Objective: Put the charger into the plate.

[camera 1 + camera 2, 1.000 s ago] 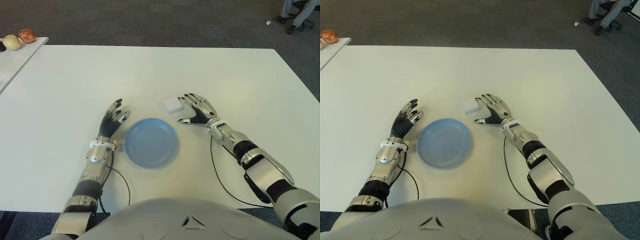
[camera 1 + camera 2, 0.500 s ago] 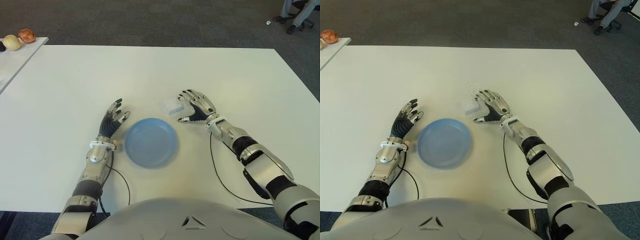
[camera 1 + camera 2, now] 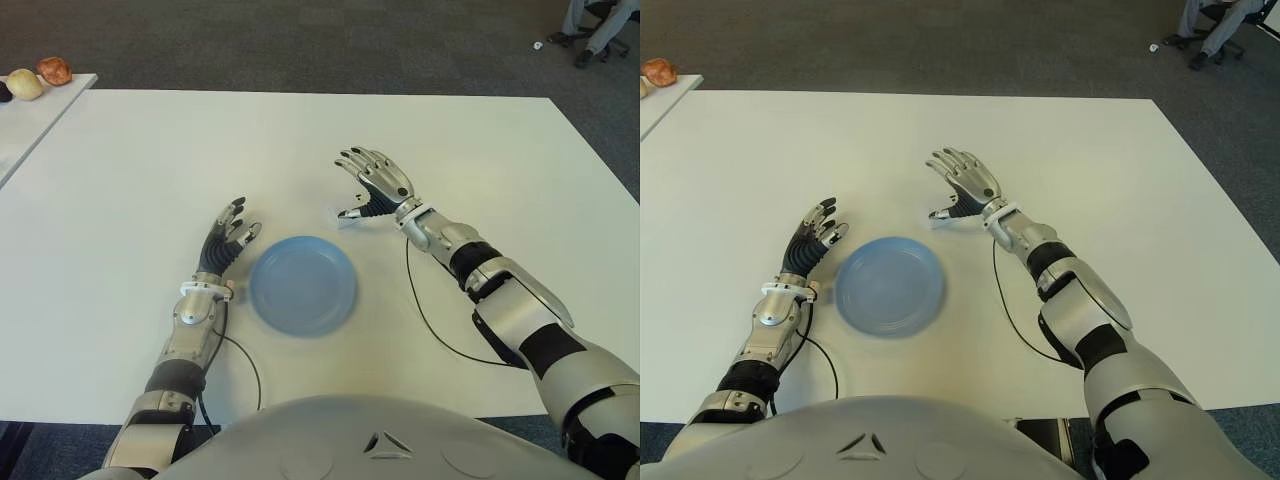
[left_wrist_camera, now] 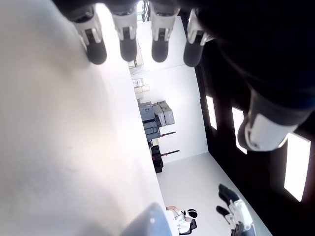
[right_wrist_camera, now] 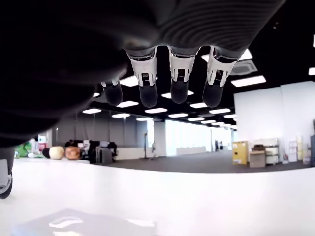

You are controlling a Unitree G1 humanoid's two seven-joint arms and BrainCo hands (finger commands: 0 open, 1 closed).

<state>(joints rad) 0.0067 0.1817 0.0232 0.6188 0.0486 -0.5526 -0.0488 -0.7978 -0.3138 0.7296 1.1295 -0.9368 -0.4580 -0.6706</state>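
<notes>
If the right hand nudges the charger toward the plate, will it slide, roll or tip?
The charger, mostly hidden under the open right hand, looks like a low, flat white block, so it would probably slide rather than roll or tip. The table looks smooth, so a light push may suffice. The plate has a raised rim, which could stop a sliding charger; lifting seems safer.

Around the white table

The table (image 3: 130, 160) was white and stood on dark grey carpet (image 3: 300, 40). At its far left a second white table (image 3: 30, 115) carried two round things, one pale (image 3: 25, 84) and one reddish-brown (image 3: 53, 70). At the far right corner, a seated person's legs (image 3: 590, 20) showed by an office chair (image 3: 612, 8).
</notes>
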